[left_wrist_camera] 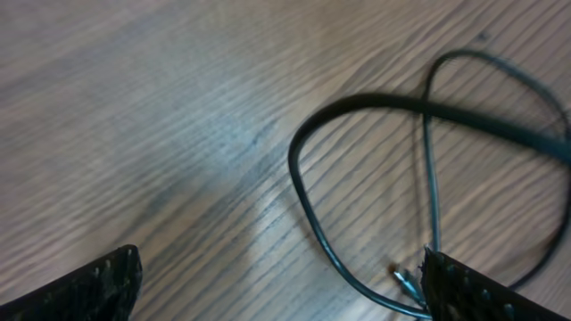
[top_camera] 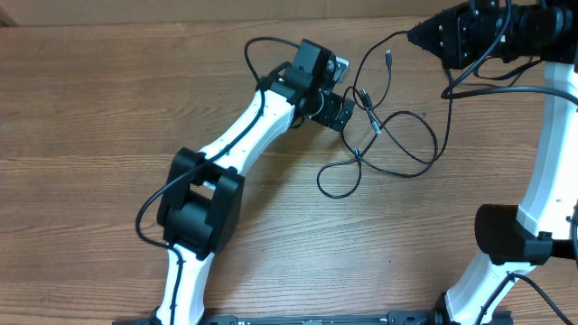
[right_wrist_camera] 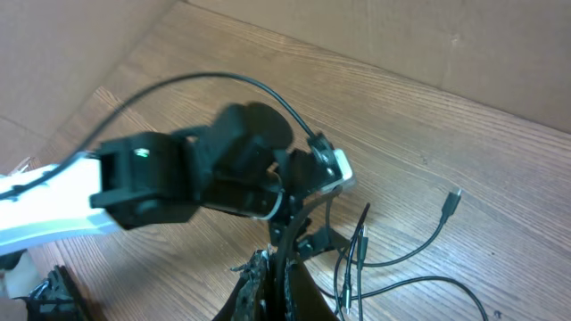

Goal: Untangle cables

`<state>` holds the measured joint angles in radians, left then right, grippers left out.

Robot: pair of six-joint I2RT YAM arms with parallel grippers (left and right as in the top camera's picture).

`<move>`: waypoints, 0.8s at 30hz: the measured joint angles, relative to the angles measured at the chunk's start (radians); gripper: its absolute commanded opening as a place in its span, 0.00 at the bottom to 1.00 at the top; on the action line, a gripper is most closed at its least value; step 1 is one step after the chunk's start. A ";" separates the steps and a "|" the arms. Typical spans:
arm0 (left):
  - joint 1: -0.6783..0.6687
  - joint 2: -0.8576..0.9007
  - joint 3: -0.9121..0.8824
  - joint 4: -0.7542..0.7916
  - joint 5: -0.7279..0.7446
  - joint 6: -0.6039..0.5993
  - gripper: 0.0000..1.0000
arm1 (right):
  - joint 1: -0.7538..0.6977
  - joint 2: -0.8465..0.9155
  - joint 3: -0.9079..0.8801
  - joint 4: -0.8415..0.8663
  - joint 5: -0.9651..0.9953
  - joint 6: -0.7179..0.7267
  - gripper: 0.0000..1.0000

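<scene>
Hovering low over the pale wood-grain laminate counter (top_camera: 90,108), the left pincer (top_camera: 343,90) has its jaws spread as wide as they go, straddling one edge of the thin black flexible cables (top_camera: 375,125), which lie in a loose snarl at the middle-right of the counter. That wide stance looks meant to let a strand slip between the studded black fingers (left_wrist_camera: 98,290) before they close; nothing is in their grip. The right pincer (top_camera: 415,36) sits near the far edge, pressed together, apparently pinching one strand that runs up to its tip, probably to anchor that end while the other arm works the knot. Close up, a thicker glossy cord (left_wrist_camera: 303,178) curves in a smooth loop, crossed by a thinner, duller strand (left_wrist_camera: 431,178). A small silvery plug (right_wrist_camera: 453,198) ends one strand, lying on the matte, streaky grain off to one side of the tangle.
</scene>
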<state>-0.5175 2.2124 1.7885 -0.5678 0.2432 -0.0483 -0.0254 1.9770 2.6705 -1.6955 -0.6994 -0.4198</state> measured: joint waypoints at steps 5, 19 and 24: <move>0.000 0.018 0.000 0.103 0.057 0.000 1.00 | 0.000 0.000 0.000 -0.001 -0.002 0.000 0.04; 0.043 0.018 0.000 -0.024 -0.599 -0.352 1.00 | 0.000 0.000 0.000 0.000 -0.003 0.000 0.04; 0.158 0.018 0.000 0.027 -0.327 -0.373 1.00 | 0.000 0.000 0.000 -0.001 -0.002 0.000 0.04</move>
<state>-0.3599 2.2307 1.7885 -0.5407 -0.0837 -0.4213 -0.0254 1.9770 2.6705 -1.6962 -0.7017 -0.4198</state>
